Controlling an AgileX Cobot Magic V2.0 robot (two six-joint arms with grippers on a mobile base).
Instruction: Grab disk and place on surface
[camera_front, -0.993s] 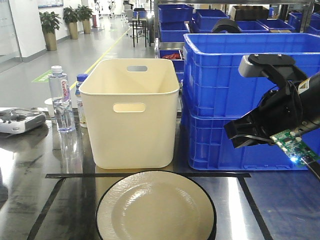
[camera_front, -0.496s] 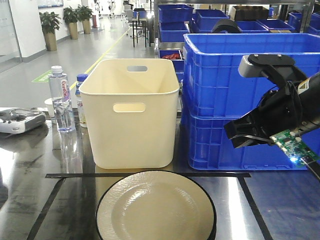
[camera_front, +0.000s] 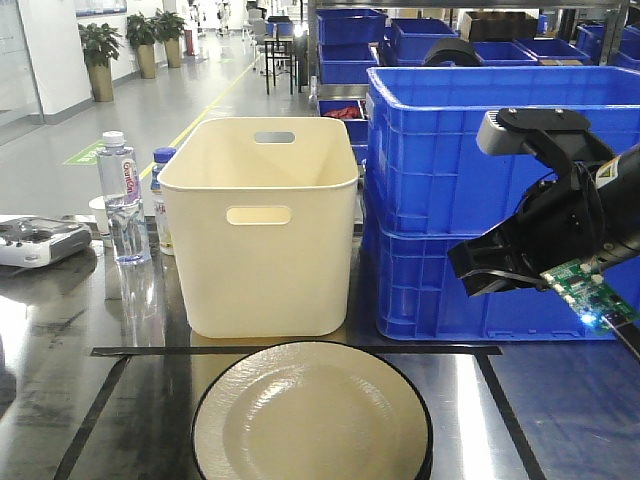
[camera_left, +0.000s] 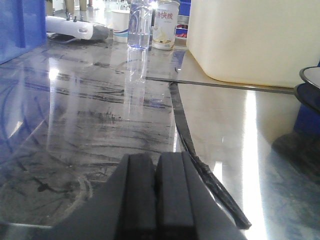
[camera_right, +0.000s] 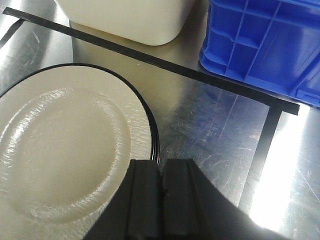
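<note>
Closest to us, in the front view, we saw the disk (camera_front: 311, 415), a cream plate with a black rim, resting on a blue object inside the black tape lines (camera_front: 290, 351). The right wrist view showed what the front view did not: the right hand (camera_right: 162, 187) had its two fingers pressed together with nothing between them, and it hung well above the tabletop, to the right of the disk (camera_right: 65, 150), not touching it as far as we could tell. The left wrist view showed the left hand (camera_left: 156, 192) with its fingers pressed together too, holding nothing, low over the shiny tabletop (camera_left: 90, 125) beside a tape line (camera_left: 200, 165). Only a sliver of the disk (camera_left: 310, 89) showed at the right edge there, well apart from that hand.

In the front view, the right arm (camera_front: 560, 235) reached in from the right, raised above the tabletop, with a small green board (camera_front: 580, 285) on it.

Farther back stood a cream bin (camera_front: 258, 225), just behind the tape. Beside it sat stacked blue crates (camera_front: 490, 190). A water bottle (camera_front: 120, 200) stood left of the bin.
</note>
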